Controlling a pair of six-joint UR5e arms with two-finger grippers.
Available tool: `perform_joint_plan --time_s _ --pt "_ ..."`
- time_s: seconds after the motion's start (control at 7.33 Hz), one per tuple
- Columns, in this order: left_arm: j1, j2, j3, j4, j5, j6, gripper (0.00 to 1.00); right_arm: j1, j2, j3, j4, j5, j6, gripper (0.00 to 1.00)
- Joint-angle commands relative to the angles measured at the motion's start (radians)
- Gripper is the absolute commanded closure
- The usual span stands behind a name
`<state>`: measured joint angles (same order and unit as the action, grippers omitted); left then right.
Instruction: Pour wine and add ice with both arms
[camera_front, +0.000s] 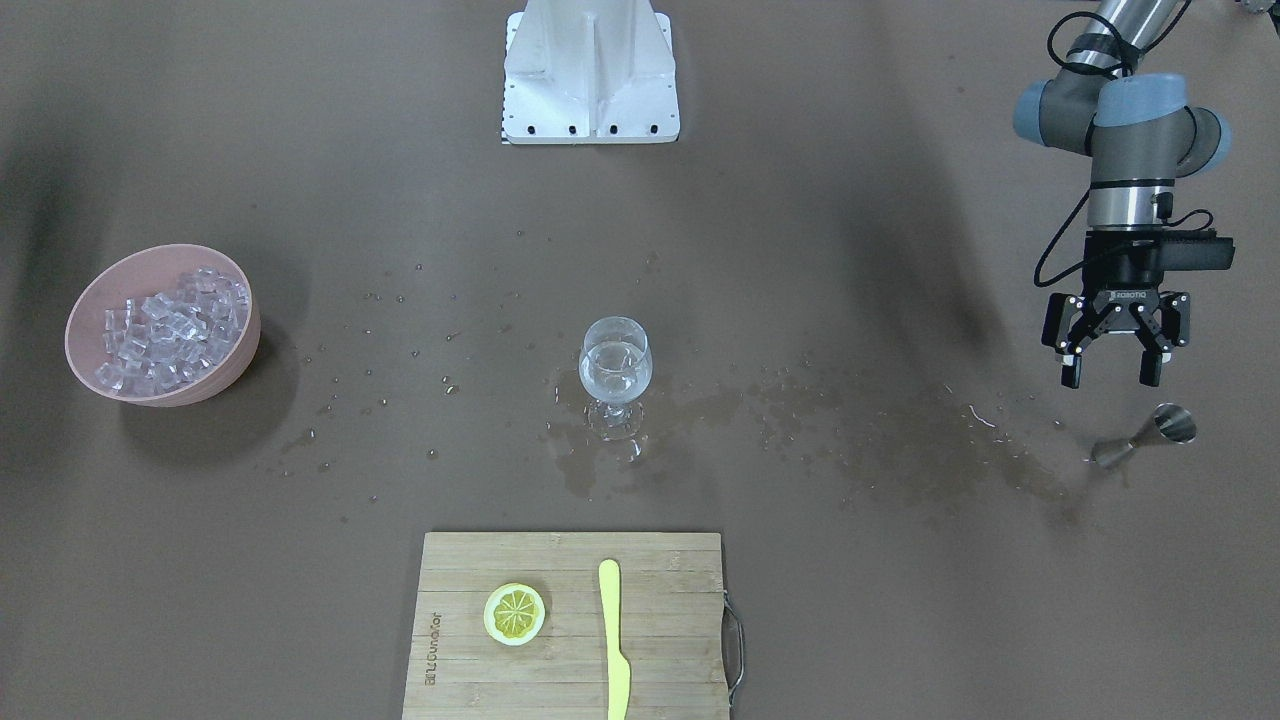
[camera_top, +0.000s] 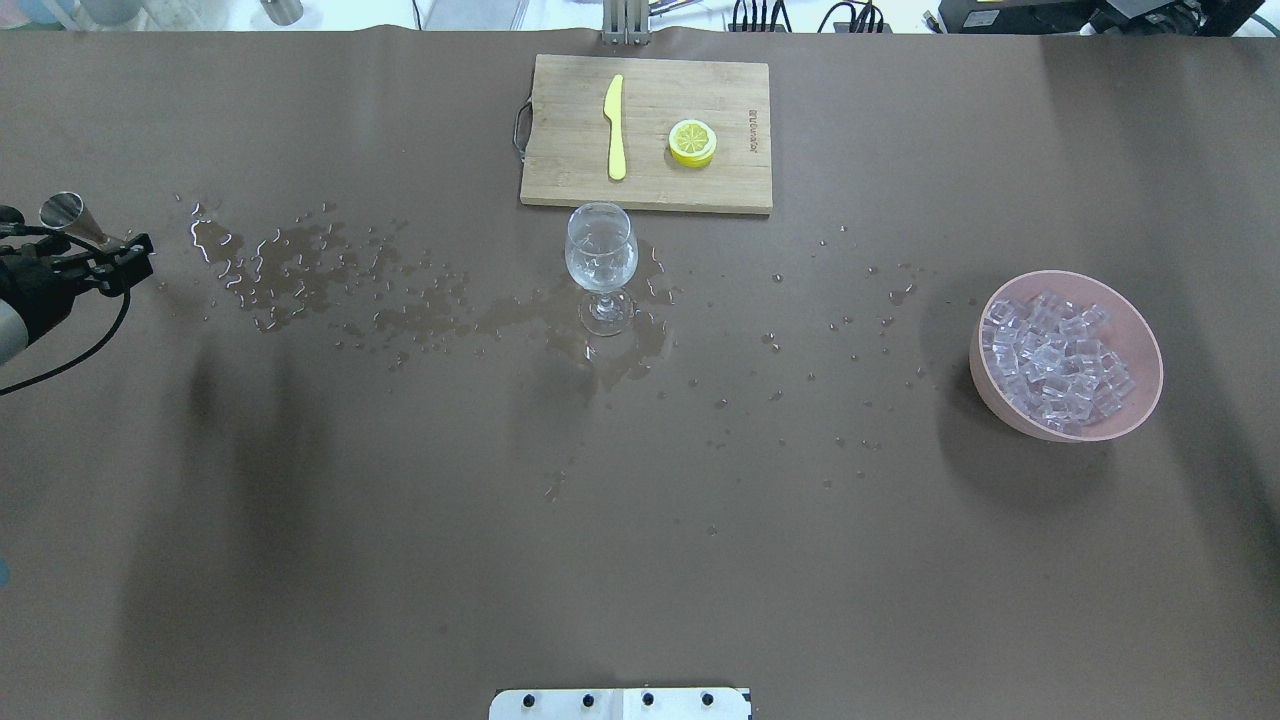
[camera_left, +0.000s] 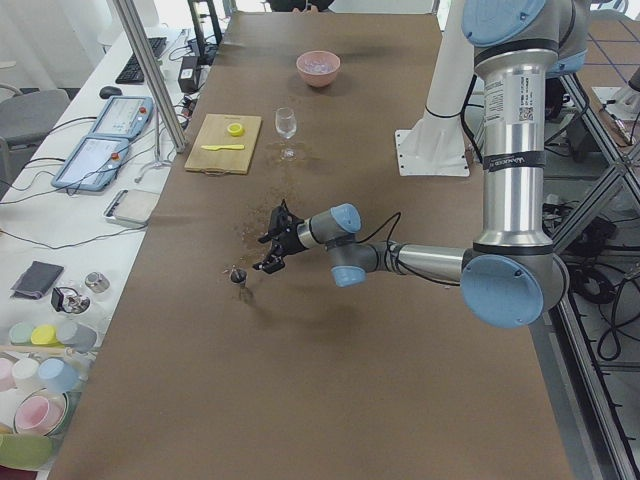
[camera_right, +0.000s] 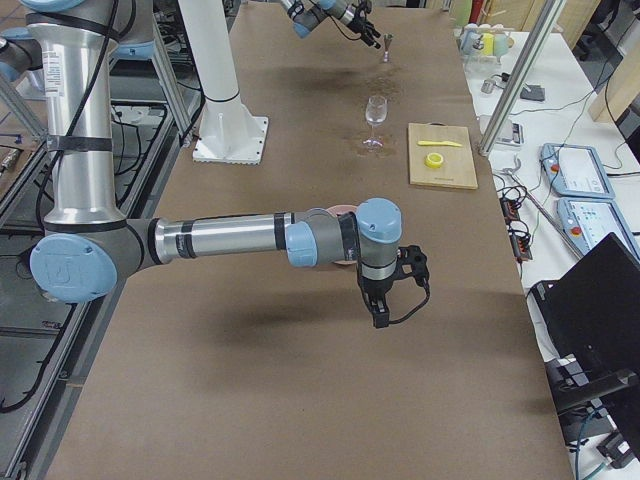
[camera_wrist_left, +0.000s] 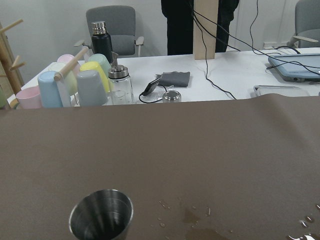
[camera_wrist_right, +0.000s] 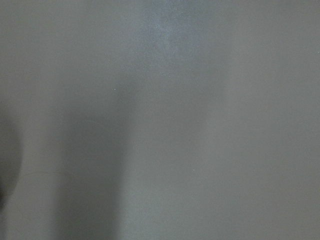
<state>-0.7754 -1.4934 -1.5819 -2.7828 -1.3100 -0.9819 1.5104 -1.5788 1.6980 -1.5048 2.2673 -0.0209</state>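
Note:
The stemmed glass (camera_front: 615, 365) stands at the table's middle with a small amount of clear wine in it, and also shows in the overhead view (camera_top: 601, 250). The ice (camera_front: 170, 330) is heaped in a pink bowl (camera_front: 90, 300), seen too in the overhead view (camera_top: 1140, 330). My left gripper (camera_front: 1112, 375) is open and empty. It hovers just behind a steel jigger (camera_front: 1150, 435) that stands upright on the table (camera_wrist_left: 101, 217). My right gripper (camera_right: 380, 315) points down over bare table, short of the bowl. I cannot tell whether it is open or shut.
Spilled liquid (camera_front: 900, 450) lies in puddles and drops between the jigger and the glass. A wooden cutting board (camera_front: 660, 620) with a lemon slice (camera_front: 514, 612) and a yellow knife (camera_front: 612, 640) lies beyond the glass. The white base block (camera_front: 590, 80) is at the robot's side.

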Motion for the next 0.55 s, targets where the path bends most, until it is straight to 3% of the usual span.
perform_joint_plan --time_s 0.0,0.14,0.41 --pt "-0.12 -0.001 -0.058 0.097 -0.304 0.09 0.02 0.001 -0.003 0.0 0.0 0.0 -0.001 0.0" --pt "-0.205 -0.001 -0.152 0.253 -0.44 0.135 0.02 0.001 -0.003 0.0 0.0 0.0 -0.001 0.0" --pt "-0.278 0.015 -0.315 0.539 -0.556 0.322 0.02 0.001 -0.003 0.0 0.0 0.0 0.001 0.0"
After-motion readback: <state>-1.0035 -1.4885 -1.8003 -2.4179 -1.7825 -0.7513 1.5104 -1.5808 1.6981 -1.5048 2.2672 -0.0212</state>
